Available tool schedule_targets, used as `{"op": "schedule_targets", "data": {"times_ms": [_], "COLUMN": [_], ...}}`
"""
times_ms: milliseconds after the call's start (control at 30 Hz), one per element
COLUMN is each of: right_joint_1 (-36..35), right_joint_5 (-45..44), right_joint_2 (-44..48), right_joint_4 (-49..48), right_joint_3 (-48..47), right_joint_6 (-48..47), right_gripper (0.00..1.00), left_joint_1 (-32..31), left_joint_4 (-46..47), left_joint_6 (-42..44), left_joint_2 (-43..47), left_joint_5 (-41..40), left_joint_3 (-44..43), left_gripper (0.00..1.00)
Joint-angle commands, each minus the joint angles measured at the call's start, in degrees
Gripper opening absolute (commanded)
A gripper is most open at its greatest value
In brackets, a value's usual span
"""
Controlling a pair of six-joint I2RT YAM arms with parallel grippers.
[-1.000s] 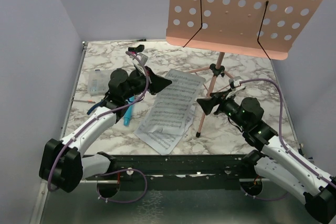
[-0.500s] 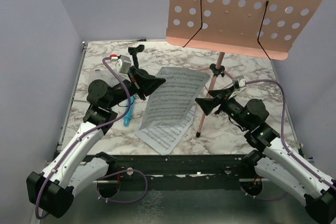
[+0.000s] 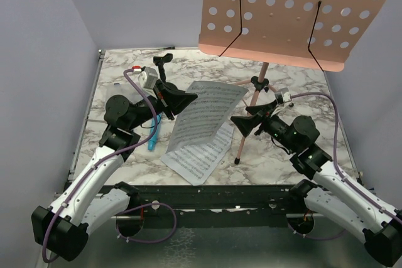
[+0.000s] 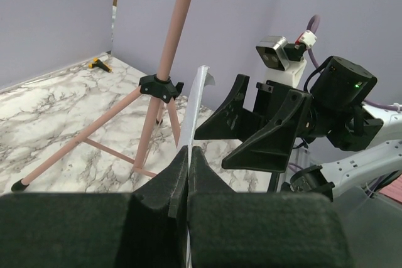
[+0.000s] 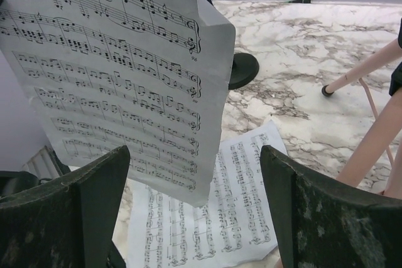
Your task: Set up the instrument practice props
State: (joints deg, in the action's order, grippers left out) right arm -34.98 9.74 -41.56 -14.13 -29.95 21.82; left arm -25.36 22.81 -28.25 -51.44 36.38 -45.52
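Observation:
My left gripper [image 3: 188, 100] is shut on the edge of a white sheet-music page [image 3: 207, 111] and holds it lifted above the table; the page also shows edge-on in the left wrist view [image 4: 193, 101] and flat-on in the right wrist view [image 5: 107, 67]. A second sheet-music page [image 3: 198, 155] lies on the table below. My right gripper [image 3: 237, 123] is open, facing the lifted page. The pink music stand [image 3: 289, 14] rises behind on tripod legs [image 3: 242, 145]. The blue toy microphone [image 3: 154, 137] lies by my left arm. The black mic stand [image 3: 162, 62] is at the back.
The marble tabletop [image 3: 301, 86] is walled by purple panels. The stand's pole [image 4: 164, 61] and legs stand just left of my right gripper [image 4: 264, 130] in the left wrist view. A small yellow-black object [image 4: 98, 63] lies by the far wall.
My left arm lifted the page higher above the table. My right gripper moved slightly left toward the page.

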Motion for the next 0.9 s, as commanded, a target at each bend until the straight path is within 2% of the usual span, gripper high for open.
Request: {"op": "schedule_targets", "data": {"times_ms": [0, 233, 533, 733, 867], "right_joint_1": [-0.44, -0.44, -0.35, -0.43, -0.35], "right_joint_5": [2.11, 4.18, 10.47, 16.65, 24.18], "right_joint_2": [-1.66, -4.01, -8.98, -12.7, -16.18], "right_joint_4": [-5.57, -16.25, -23.07, -31.14, -34.2], "right_joint_3": [0.0, 2.61, 0.14, -1.73, -5.49], "right_joint_6": [0.16, 2.93, 5.75, 10.04, 12.17], "right_gripper": [0.89, 0.88, 0.85, 0.8, 0.76], "left_joint_1": [-0.04, -0.04, -0.12, -0.12, -0.12], "left_joint_4": [0.83, 2.79, 6.16, 8.86, 10.23], "left_joint_6": [-0.68, -2.78, -6.16, -7.16, -7.78], "left_joint_2": [1.04, 2.19, 2.34, 3.95, 3.69], "left_joint_5": [-0.45, 0.66, 5.06, 3.17, 2.36], "left_joint_3": [-0.26, -1.85, -6.02, -5.37, -4.91], "left_gripper": [0.0, 0.0, 0.0, 0.0, 0.0]}}
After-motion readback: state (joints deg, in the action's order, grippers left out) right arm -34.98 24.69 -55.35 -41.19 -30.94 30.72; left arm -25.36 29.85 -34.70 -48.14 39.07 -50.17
